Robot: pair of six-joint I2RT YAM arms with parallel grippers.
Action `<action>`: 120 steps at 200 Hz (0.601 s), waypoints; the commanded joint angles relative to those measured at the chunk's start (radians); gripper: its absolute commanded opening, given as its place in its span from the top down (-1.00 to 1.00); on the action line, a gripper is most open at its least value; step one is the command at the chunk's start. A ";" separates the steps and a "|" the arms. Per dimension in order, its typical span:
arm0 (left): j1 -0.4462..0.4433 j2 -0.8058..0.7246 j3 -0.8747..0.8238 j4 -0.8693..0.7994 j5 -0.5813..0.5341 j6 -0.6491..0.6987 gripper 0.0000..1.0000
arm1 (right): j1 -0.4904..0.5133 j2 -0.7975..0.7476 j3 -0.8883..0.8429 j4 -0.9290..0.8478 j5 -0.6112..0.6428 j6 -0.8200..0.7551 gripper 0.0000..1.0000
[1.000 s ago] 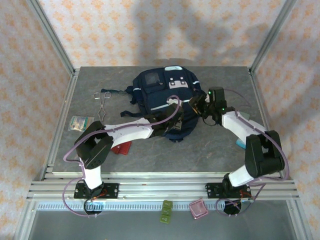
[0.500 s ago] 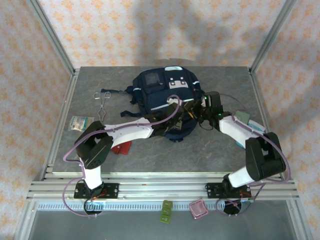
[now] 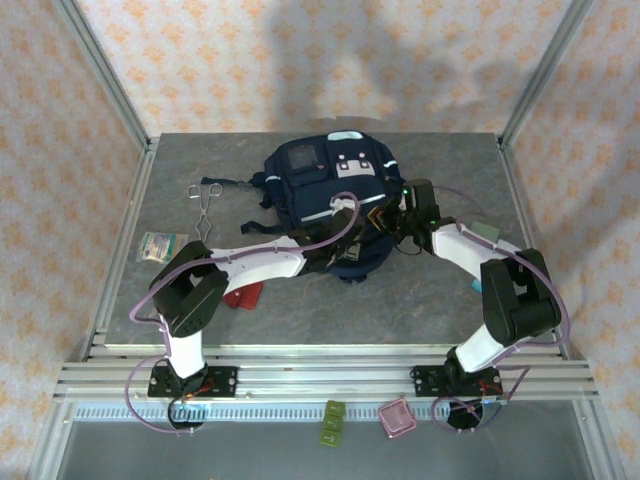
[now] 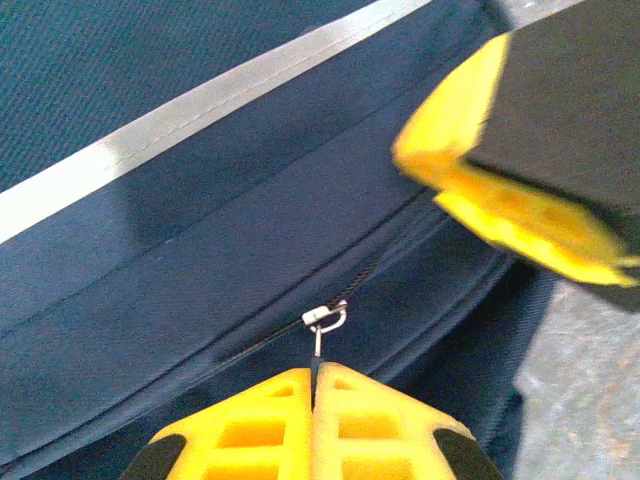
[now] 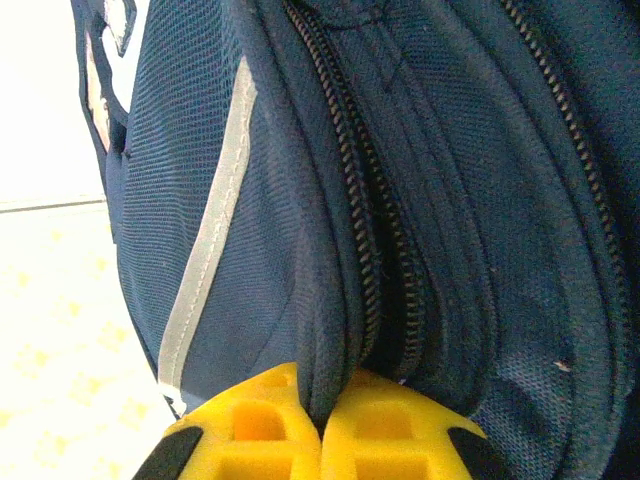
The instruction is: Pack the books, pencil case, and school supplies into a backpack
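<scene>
Your left gripper [image 4: 313, 378] is clamped tight on the zipper pull [image 4: 324, 318] of the backpack [image 3: 325, 180]. Your right gripper [image 5: 320, 390] is closed too, pinching a fold of backpack fabric beside the zipper teeth [image 5: 365, 250]. The backpack lies toward the far side of the table [image 3: 440, 300], with both arms reaching it.

Backpack [image 3: 320, 190] on table [image 3: 400, 300], mid-rear

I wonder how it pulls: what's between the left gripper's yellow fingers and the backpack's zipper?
In the left wrist view, a thin dark pull runs from the zipper's metal ring on the backpack into the shut left gripper.
</scene>
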State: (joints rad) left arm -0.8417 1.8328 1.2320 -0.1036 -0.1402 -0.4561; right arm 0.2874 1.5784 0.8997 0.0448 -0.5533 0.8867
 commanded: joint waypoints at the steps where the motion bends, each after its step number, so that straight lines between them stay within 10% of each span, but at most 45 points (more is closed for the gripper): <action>1: 0.047 -0.052 -0.087 -0.040 -0.054 -0.028 1.00 | -0.005 -0.033 0.030 0.050 0.047 -0.015 1.00; 120: 0.279 -0.214 -0.265 -0.044 -0.157 -0.055 1.00 | -0.021 -0.116 -0.024 0.095 0.035 -0.002 1.00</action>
State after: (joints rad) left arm -0.5728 1.6547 0.9668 -0.1234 -0.2592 -0.4984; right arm 0.2771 1.5005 0.8845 0.0628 -0.5240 0.8871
